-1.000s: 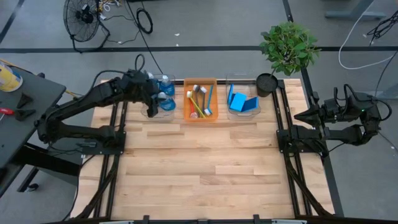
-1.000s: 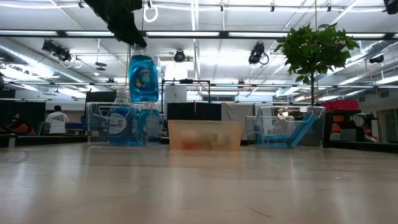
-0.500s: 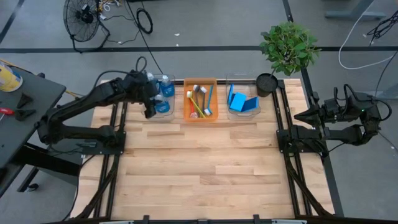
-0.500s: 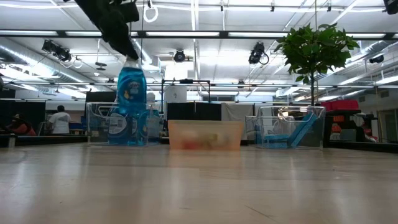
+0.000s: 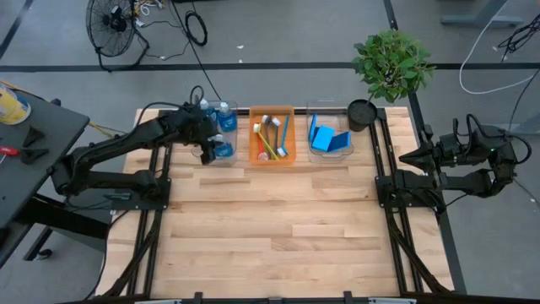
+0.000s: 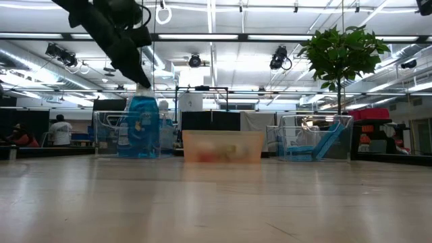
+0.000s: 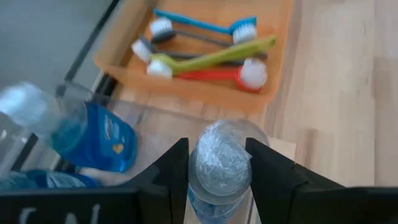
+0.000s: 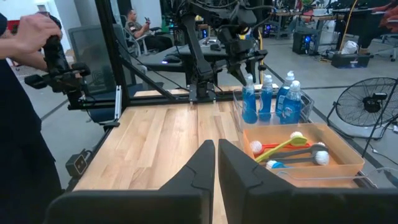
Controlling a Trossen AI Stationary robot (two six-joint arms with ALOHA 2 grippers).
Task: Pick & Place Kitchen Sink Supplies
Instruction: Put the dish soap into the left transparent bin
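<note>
High view, from the left: the left gripper [image 5: 205, 140] pinches a clear bottle [image 5: 221, 147] by its cap inside the clear bin [image 5: 211, 156] and should release only once it stands upright, while the right gripper [image 5: 403, 157], fingers pressed together, waits off the table's edge

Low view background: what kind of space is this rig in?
Likely a robotics lab or open workshop: ceiling strip lights and exposed ducting, a black floor fan with loose cables on grey concrete, and a person's hand working a black handheld control rig beside the pale wooden table.
</note>
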